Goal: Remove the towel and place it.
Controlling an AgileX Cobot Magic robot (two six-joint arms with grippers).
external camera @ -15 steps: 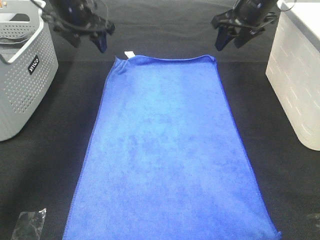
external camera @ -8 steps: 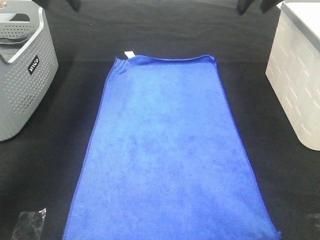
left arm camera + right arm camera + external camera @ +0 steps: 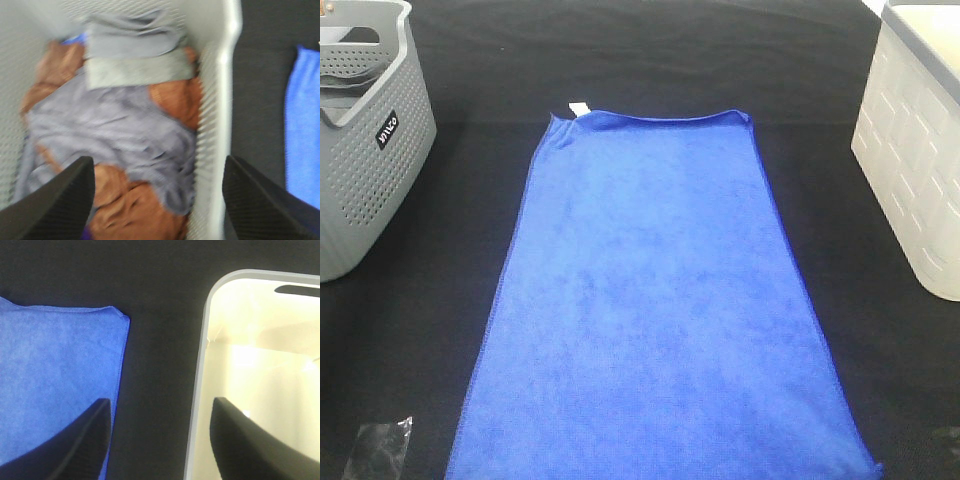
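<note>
A staged laundry-sorting setup, more a test bench than a lived-in home.

We see a flat surface [image 3: 420, 330] covered edge to edge in black fabric, with no walls, furniture or floor in view. On it we find a grey perforated basket [image 3: 365, 170] at one side, holding crumpled grey and rust-brown cloths [image 3: 120, 140] in the left wrist view, and a white plastic bin [image 3: 915, 180] at the other side, whose pale inside shows in the right wrist view. Between them a blue towel [image 3: 655, 310] lies spread flat. We also note a small clear plastic scrap [image 3: 378, 447] near the surface's near edge. Household goods, then, but laid out bare and orderly.
</note>
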